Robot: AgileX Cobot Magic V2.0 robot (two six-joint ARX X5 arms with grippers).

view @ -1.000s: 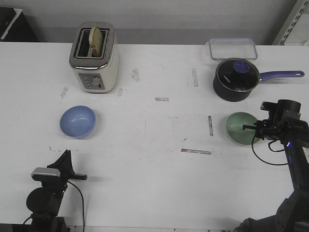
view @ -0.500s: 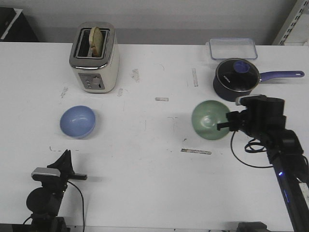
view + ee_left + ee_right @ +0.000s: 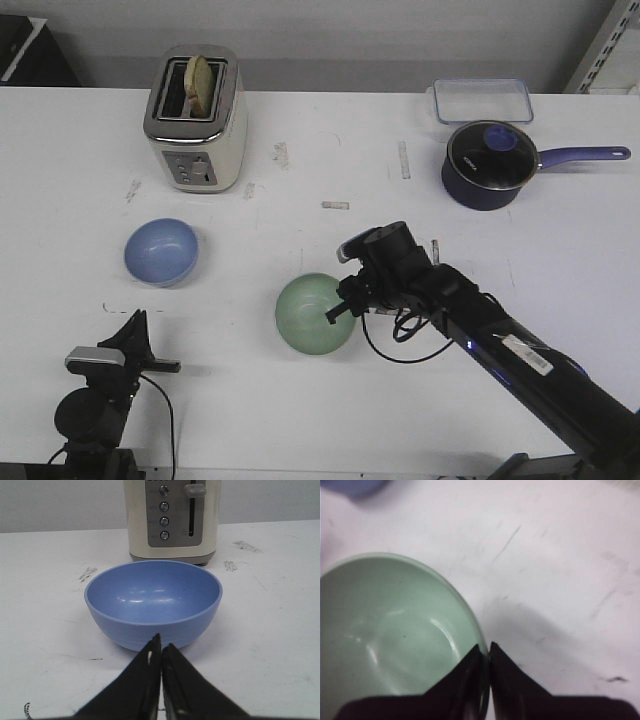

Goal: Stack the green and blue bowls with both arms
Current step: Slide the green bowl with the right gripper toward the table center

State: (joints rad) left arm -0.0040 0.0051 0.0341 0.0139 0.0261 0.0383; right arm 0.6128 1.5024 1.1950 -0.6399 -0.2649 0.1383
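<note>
With the right claw (image 3: 338, 306) pinching the green bowl's (image 3: 314, 314) rim, set it down on the open table right of the blue bowl (image 3: 161, 251), whose near side faces the left claw (image 3: 161, 652), pressed together and empty.

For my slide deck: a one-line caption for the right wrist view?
Right gripper pinching the green bowl by its rim above the scuffed white table.
</note>
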